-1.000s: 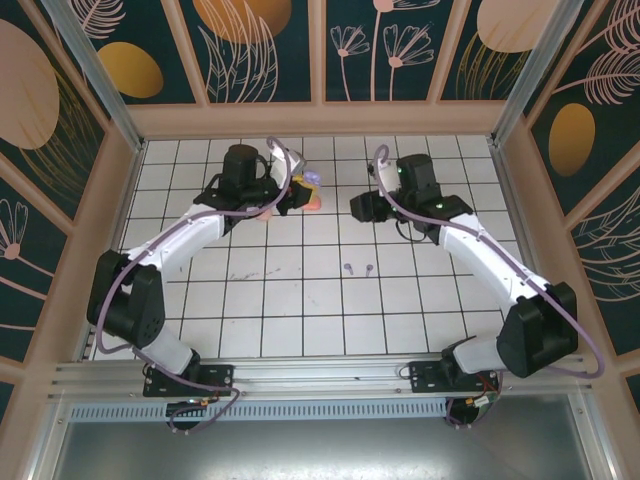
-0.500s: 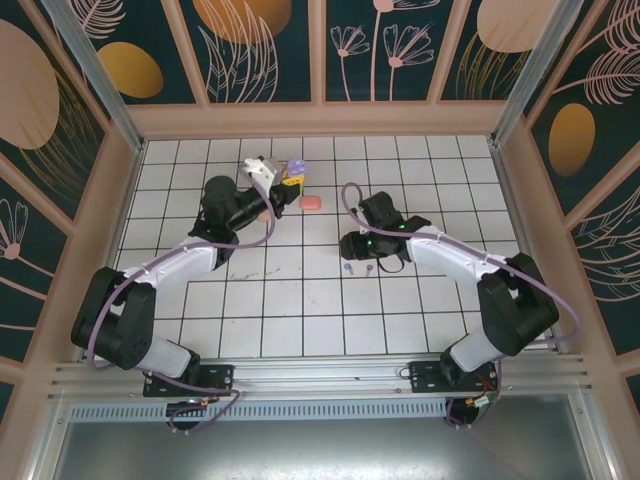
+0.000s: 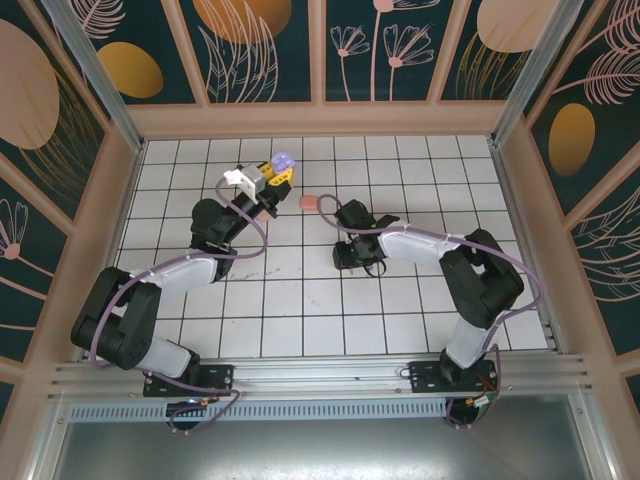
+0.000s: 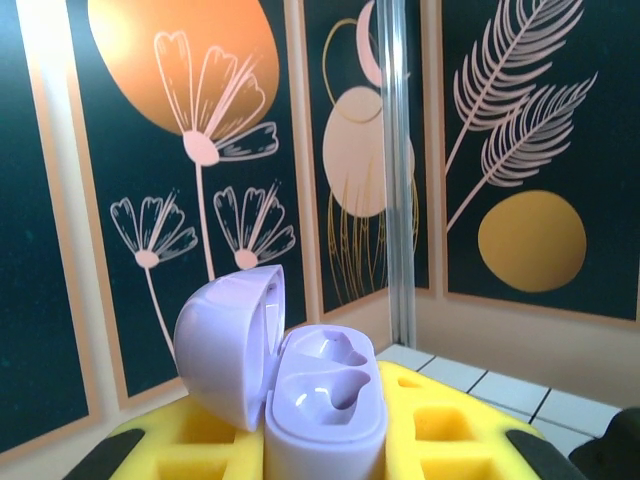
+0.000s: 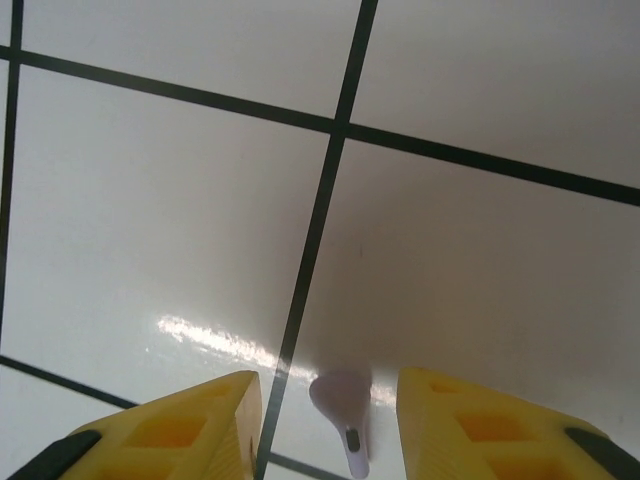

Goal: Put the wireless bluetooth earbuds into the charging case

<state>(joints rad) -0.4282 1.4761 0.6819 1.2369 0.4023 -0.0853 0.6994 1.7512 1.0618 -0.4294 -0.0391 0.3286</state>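
Purple, likely slick and featherlight, the earbud [image 5: 342,415] lies inside the spread right pincer [image 5: 328,388]; pinch its bulb. The left pincer [image 4: 320,435] clamps the charging case [image 4: 325,390].

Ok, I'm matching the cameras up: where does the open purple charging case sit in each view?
Top external: the purple charging case is upper left of centre, held by the left gripper.
Left wrist: bottom centre, lid open to the left, between the yellow fingers.
Right wrist: a pale purple earbud lies on the tiles at bottom centre.
Shared landmark: the white tiled table with dark grid lines.
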